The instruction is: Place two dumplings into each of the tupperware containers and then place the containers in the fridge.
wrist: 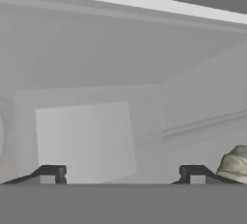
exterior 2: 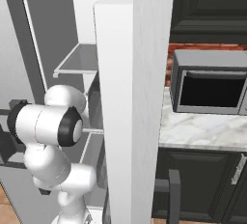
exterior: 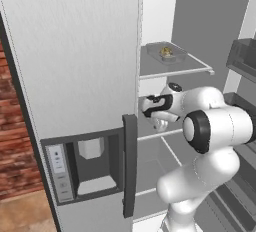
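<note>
- Reaching into the open fridge (exterior: 75, 51) at the level of its middle shelf, with the gripper (wrist: 120, 177) spread wide and grasping nothing (both dark tips stand well apart in the hand view).
- Sitting just beside the right-hand tip in that view: one dumpling (wrist: 235, 162), pale and ribbed, low at the edge of the picture; cannot tell whether a container wall lies around it.
- Resting on the upper shelf (exterior: 192, 70), well above the hand: one tupperware container (exterior: 166, 53) with something yellowish inside.
- Risk on pulling back: could clip that near dumpling with the open finger, or nudge whatever box holds it, should the hand swing sideways instead of drawing straight out.
- Risk on rising early: could knock the underside of the upper shelf and jolt the box on it (little room shows above the wrist in the left base view).
- Risk from the arm (exterior: 215, 126): may brush the door bins on the right while folding out of so narrow an opening.
- Counted: one container plainly visible; one dumpling by the fingertip, plus at least one lump in the upper box (exact number too small to tell); one fridge, door open.
- Counted beyond the task: one microwave (exterior 2: 210, 85) on one marble counter (exterior 2: 202, 129), one dispenser panel (exterior: 82, 168).
</note>
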Robot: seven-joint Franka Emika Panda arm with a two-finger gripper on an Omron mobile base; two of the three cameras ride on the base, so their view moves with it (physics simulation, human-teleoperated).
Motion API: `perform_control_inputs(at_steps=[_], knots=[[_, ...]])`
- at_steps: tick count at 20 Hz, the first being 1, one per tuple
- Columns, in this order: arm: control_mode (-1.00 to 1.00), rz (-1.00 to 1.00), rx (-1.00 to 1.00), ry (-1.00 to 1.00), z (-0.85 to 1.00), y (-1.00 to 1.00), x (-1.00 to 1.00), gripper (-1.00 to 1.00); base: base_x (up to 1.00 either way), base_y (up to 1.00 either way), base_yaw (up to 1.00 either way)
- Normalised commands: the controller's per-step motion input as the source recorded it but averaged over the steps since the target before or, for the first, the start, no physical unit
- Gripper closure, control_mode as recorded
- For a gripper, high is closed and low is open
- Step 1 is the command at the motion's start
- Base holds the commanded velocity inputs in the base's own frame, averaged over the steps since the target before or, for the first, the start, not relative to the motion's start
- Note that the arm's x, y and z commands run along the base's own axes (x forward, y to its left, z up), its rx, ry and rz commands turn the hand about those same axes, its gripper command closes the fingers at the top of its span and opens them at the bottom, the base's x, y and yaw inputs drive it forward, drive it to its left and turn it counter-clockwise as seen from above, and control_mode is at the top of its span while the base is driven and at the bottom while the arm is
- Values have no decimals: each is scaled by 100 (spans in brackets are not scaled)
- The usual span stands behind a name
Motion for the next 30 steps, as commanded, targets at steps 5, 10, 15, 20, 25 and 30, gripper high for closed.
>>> perform_control_inputs(at_steps=[5, 10, 15, 20, 25, 30], knots=[[-100, -5, 1, -12, 29, 0, -13, -100, 0, 0, 0], [-100, -10, 4, 0, 68, -3, -30, -100, 0, 0, 0], [-100, -14, 7, 0, 40, -20, -89, -100, 0, 0, 0], [-100, -12, 2, 0, 8, -3, -100, -100, 0, 0, 0], [-100, -6, 3, 0, 66, 0, -100, -100, 0, 0, 0], [-100, -2, 2, 3, 54, 6, -100, -100, 0, 0, 0]])
